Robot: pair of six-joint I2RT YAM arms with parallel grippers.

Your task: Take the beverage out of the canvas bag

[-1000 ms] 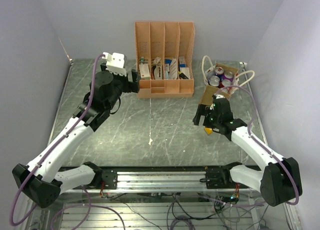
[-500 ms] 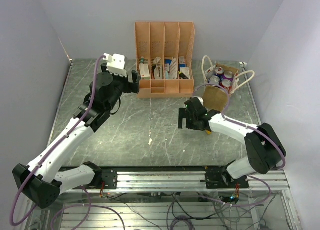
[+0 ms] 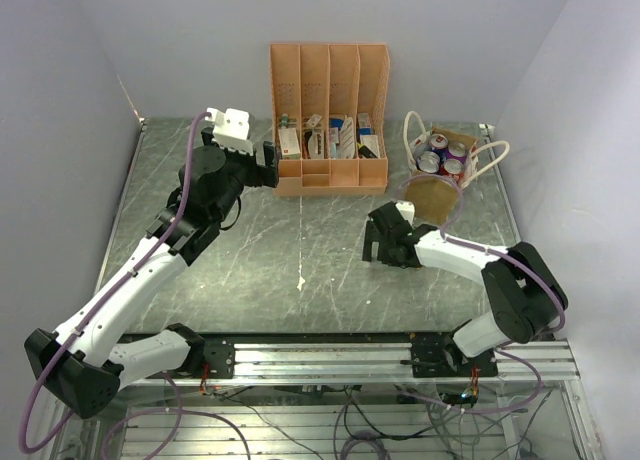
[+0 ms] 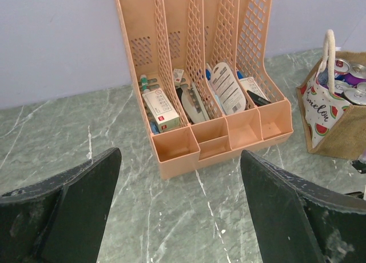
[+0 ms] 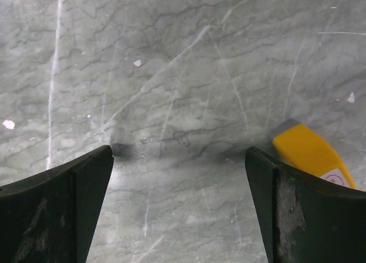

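The tan canvas bag with cream rope handles stands at the back right and holds several beverage cans. It also shows at the right edge of the left wrist view, with the can tops in sight. My right gripper is open and empty, low over the marble in front and to the left of the bag, apart from it; the right wrist view shows only bare table between its fingers. My left gripper is open and empty, by the organizer's left side.
An orange-pink slotted file organizer with small boxes and papers stands at the back centre, left of the bag. A small yellow object lies on the table beside my right finger. Walls close in left, right and behind.
My right gripper has swung left, away from the bag's front, and come down close to the table. The left arm has barely moved.
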